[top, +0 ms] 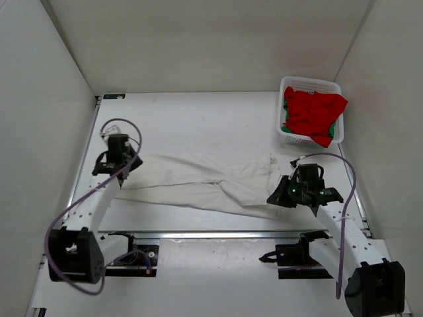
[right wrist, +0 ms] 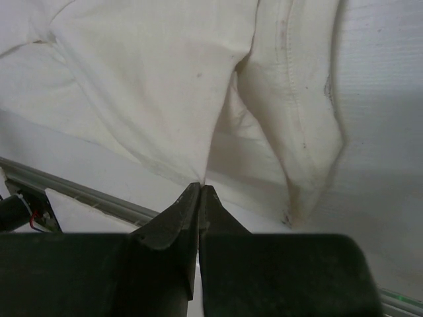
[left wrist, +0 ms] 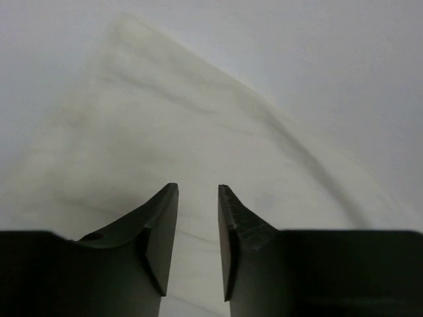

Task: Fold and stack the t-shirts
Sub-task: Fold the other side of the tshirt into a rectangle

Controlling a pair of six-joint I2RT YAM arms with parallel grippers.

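1. Left gripper (left wrist: 198,188): jaws apart, nothing between them. It sweeps quickly above the left end of the white shirt (top: 198,181), with cloth filling its wrist view.

2. Right gripper (right wrist: 199,188): jaws pressed together on the shirt's near right edge. A crease runs from the tips up into the cloth, so a thin fold looks pinched (the pinch itself is hidden between the fingers).

3. White shirt: lies across the middle of the table (top: 198,119) as a long band between the two arms. It looks narrowed lengthwise, and its right end is bunched.

4. Basket (top: 310,80): sits at the far right corner, well apart from the white shirt. It holds the red shirt (top: 314,112), heaped and hanging over the rim. The green shirt (top: 285,122) shows only as slivers under the red one.

5. Step in hand (a judgement): the first shirt is mid-fold, and nothing is stacked yet.

6. Next move: the left jaws probably need to close on the left end. That end can then be carried toward the right to halve the band, while the right side keeps the cloth from sliding. Both basket shirts remain to be folded.
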